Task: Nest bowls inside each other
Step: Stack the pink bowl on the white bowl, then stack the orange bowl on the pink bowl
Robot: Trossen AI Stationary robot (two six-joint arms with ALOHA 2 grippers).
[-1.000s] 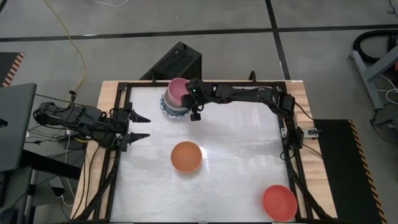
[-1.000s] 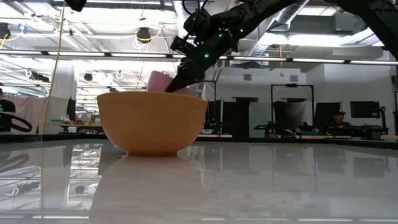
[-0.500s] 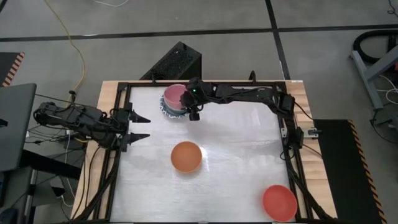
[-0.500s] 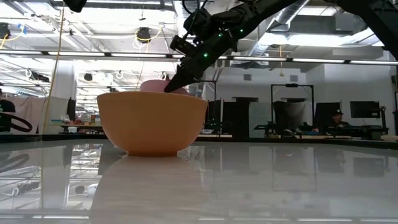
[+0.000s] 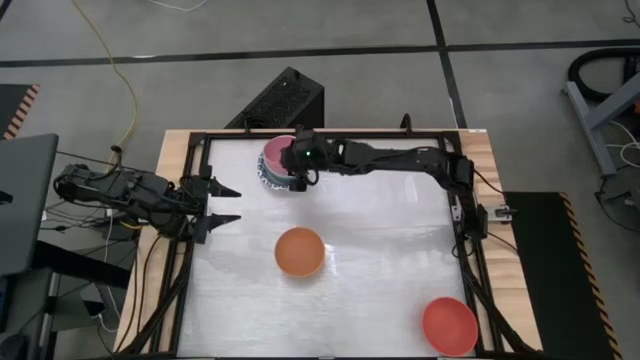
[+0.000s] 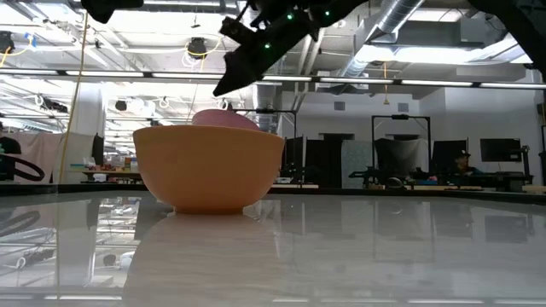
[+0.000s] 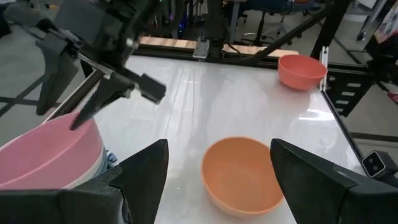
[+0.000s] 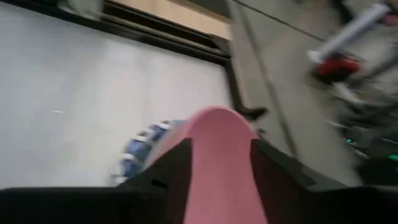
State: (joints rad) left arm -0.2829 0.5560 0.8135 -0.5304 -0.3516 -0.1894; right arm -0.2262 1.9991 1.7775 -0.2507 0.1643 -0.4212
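Orange bowl [image 5: 299, 251] near pink-topped stack [image 5: 277, 161]

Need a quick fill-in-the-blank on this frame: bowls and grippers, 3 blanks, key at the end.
1. The top bowl of the stack at the table's far edge is ____.
2. The orange bowl sits alone near the table's ____.
3. The left gripper waits with its fingers ____, and the right gripper hangs over the stack.

Missing words: pink; middle; open
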